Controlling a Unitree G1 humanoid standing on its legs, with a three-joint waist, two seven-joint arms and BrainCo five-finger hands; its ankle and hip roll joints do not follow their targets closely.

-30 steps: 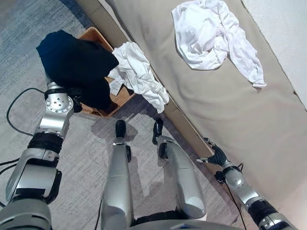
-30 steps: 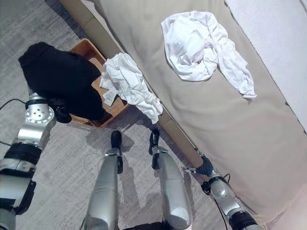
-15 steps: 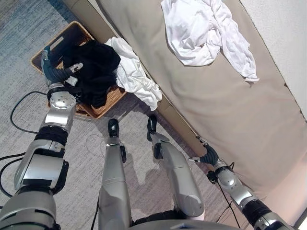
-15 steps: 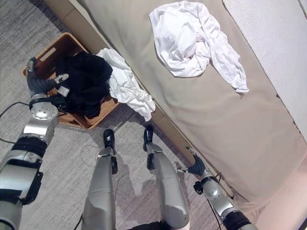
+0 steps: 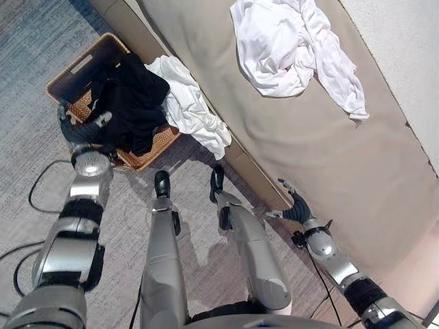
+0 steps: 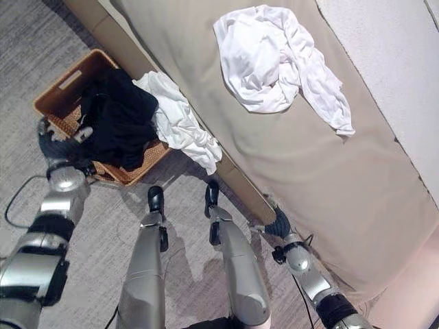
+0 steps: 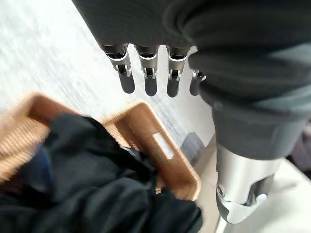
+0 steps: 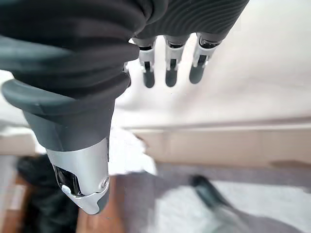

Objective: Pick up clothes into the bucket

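Left eye view: black clothes (image 5: pixel 134 103) lie in the wicker basket (image 5: pixel 74 72) on the floor, a white garment (image 5: pixel 188 110) draped over its rim, another white garment (image 5: pixel 295 44) on the bed (image 5: pixel 329 151). Left wrist view: the left hand (image 7: pixel 146 73) hangs above the basket, fingers straight, holding nothing. Right wrist view: the right hand (image 8: pixel 167 58) is relaxed, empty, near the bed's edge.

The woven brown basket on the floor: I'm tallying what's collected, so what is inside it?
A black garment fills the woven brown basket, with a white garment draped over its rim. Anything beneath them is hidden.
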